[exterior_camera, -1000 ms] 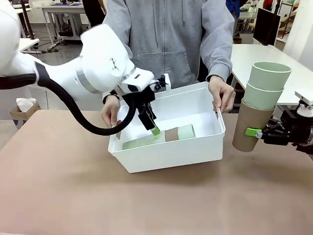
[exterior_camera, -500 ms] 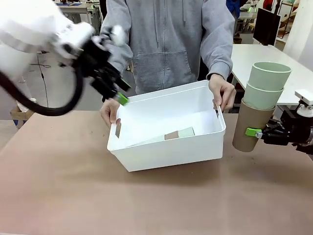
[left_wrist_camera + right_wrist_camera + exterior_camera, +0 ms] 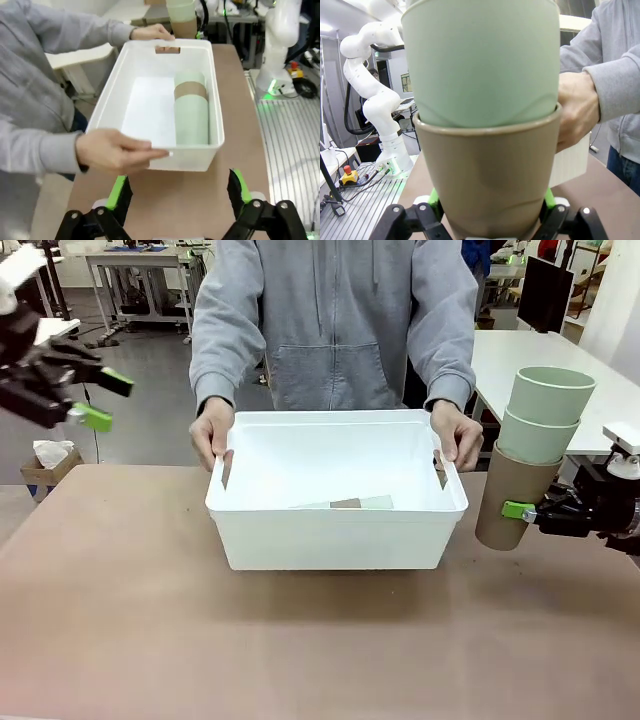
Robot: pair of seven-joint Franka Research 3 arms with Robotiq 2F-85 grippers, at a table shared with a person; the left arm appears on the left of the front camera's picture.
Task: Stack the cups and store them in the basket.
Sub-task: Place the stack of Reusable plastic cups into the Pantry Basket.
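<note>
Brown and bare, the table (image 3: 120, 620) has the basket (image 3: 335, 540) standing square in the middle, and a person at the far side holds it by both ends, one hand (image 3: 212, 435) at each slot handle. Lying on its side on the basket floor is a nested stack (image 3: 191, 107) of three cups, a mint one, a tan one and another mint one, so I'd say half the job is stored. The left gripper (image 3: 108, 400) hangs well off to the left of the basket, its jaws wide apart and holding nothing. Over at the right edge of the table, the right gripper (image 3: 515, 510) has its jaws clamped on the tan bottom cup of a second stack (image 3: 535, 455), which stands upright with two mint cups nested in it, just beside the basket's end and the person's other hand (image 3: 458, 435). That accounts for all six cups. As I read it, what remains is bringing this second stack over the rim and setting it down next to the first.
</note>
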